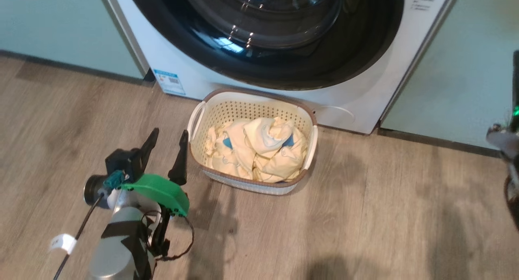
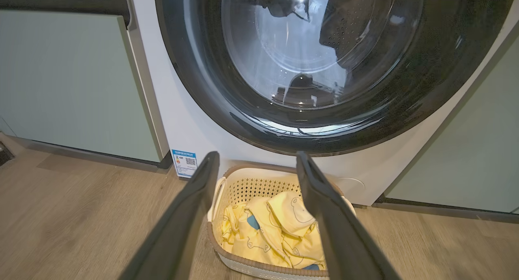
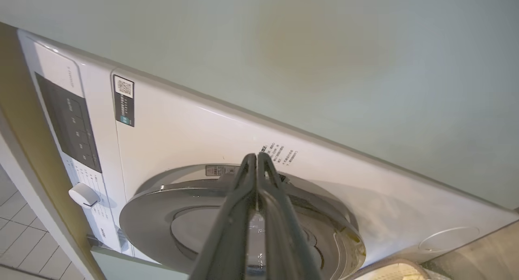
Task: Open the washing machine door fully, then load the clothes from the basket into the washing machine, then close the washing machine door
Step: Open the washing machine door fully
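The washing machine [image 1: 194,75] stands white between teal cabinets, and its round glossy black door [image 1: 267,65] lies against its front. On the floor before it sits the cream basket [image 1: 213,105], holding the pale yellow clothes [image 1: 255,150] with blue patches. My left gripper [image 1: 170,131] hovers open and empty just left of the basket. In the left wrist view the left gripper [image 2: 257,154] points at the basket [image 2: 259,184], the clothes [image 2: 279,227] and the door [image 2: 324,61]. My right gripper [image 3: 254,156] is shut with nothing between its fingers, its tips at the door's rim [image 3: 170,182].
Pale teal cabinet doors [image 1: 61,24] flank the machine on both sides. Wood-look floor [image 1: 385,215] stretches in front. Part of my right arm [image 1: 502,140] shows at the right edge. The machine's control panel and knob [image 3: 83,195] appear in the right wrist view.
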`<state>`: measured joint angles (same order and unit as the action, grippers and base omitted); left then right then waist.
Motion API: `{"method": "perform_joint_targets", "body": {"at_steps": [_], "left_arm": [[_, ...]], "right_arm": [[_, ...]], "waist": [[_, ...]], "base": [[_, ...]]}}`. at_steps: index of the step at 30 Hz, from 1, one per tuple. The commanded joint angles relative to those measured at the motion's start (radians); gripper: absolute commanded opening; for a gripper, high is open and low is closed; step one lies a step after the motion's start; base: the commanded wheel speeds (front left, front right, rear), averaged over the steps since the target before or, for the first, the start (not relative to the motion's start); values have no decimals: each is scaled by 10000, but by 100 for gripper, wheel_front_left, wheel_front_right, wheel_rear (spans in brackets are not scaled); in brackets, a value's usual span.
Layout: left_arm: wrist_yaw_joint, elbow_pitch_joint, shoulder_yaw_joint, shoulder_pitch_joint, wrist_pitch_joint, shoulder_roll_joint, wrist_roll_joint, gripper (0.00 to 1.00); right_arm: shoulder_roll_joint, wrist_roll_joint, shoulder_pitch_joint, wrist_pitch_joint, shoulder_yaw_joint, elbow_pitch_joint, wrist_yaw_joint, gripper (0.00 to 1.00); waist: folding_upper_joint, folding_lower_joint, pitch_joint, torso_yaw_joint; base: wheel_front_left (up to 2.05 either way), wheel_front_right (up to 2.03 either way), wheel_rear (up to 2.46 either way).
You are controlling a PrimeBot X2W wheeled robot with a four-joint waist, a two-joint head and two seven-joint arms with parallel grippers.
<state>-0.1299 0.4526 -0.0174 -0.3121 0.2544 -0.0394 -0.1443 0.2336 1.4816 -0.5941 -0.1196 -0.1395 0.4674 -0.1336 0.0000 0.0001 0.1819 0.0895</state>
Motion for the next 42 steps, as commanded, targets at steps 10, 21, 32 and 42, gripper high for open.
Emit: {"method": "perform_joint_targets", "body": {"at_steps": [10,21,32,42], "left_arm": [[-7,-467,-106,-682,74,-129,-247,100],[12,-477,214,-1019,74,-111,-646,100],[159,-457,437,-1066,74,-109,-852,100],[246,-466,629,-1100,74,-109,-1016,100]], "right_arm": [[738,1009,-2206,1966,-228,763,29,0],[739,1163,-3816,3282,-464,1720,29,0],[569,1337,-4999,4432,-517,2833,29,0],[458,1331,-5708,4918,-458,3250,29,0]], "waist": [[0,-1,810,583],[0,-1,1310,940],[0,-1,1574,1284],[0,-1,1721,1445]], "base": [[0,0,0],[0,0,0],[0,0,0],[0,0,0]]}}
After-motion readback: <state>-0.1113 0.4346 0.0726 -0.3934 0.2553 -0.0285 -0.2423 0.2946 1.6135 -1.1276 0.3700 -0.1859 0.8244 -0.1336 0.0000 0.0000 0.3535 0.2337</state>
